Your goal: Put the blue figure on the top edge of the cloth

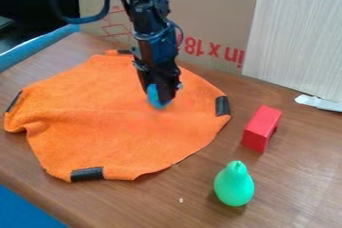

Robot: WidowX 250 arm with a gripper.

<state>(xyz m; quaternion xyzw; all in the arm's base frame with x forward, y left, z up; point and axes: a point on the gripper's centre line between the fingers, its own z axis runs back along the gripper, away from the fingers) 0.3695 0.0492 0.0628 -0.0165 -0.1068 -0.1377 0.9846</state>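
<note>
The black gripper (161, 92) hangs down over the upper right part of the orange cloth (113, 117), shut on the blue figure (155, 98). Part of the figure is hidden by the fingers; its lower end shows at the tips, at or just above the cloth. The cloth lies spread with some folds, and black patches mark its edges, one of them at the top edge, up and to the left of the gripper.
On the wooden table (294, 172), right of the cloth, stand a red block (260, 128) and a green pear-shaped object (234, 184). A cardboard wall (214, 17) and a pale panel (294, 37) rise behind the table.
</note>
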